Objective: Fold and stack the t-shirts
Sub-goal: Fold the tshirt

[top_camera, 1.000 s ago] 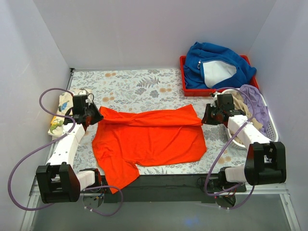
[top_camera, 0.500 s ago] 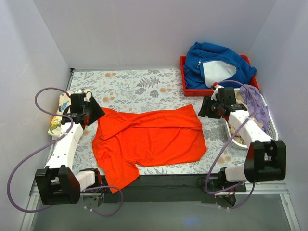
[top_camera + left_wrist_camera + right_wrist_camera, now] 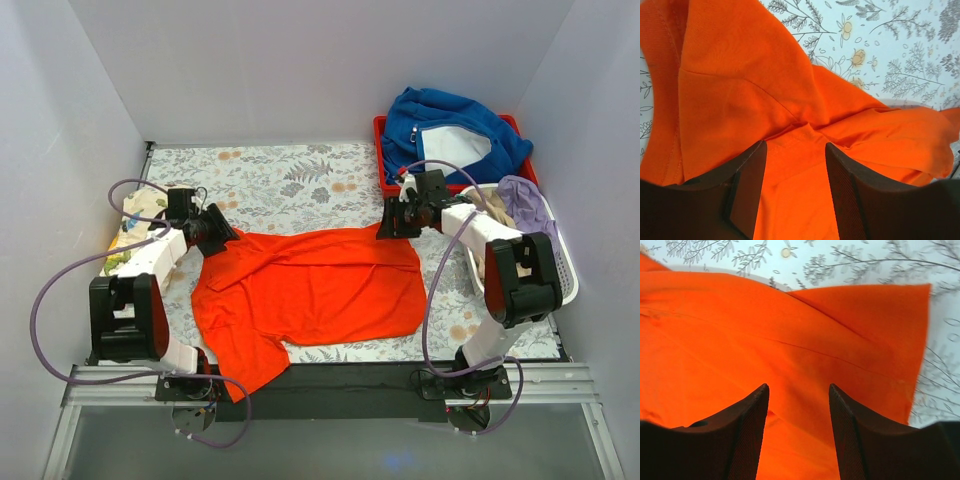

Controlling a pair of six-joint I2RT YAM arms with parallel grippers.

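Note:
The orange-red t-shirt (image 3: 310,290) lies spread on the patterned table, its far edge folded over and one sleeve hanging past the near edge. My left gripper (image 3: 222,235) hovers open at the shirt's far left corner, orange cloth (image 3: 790,100) below its fingers (image 3: 752,185). At the far right corner my right gripper (image 3: 388,222) also stands open over the orange cloth (image 3: 790,330), nothing pinched between its fingers (image 3: 845,430). A folded cream dinosaur-print t-shirt (image 3: 128,235) lies at the table's left edge, partly hidden by the left arm.
A red tray (image 3: 384,170) at the back right holds a thick blue garment (image 3: 450,135) with white lining. A white basket (image 3: 565,270) with lilac and beige cloth stands at the right edge. Purple cables loop beside both arms.
Both grippers have opened and let go of the shirt's far edge. Both wrists have swung inward toward the middle of the shirt, and the folded far edge now rests flat.

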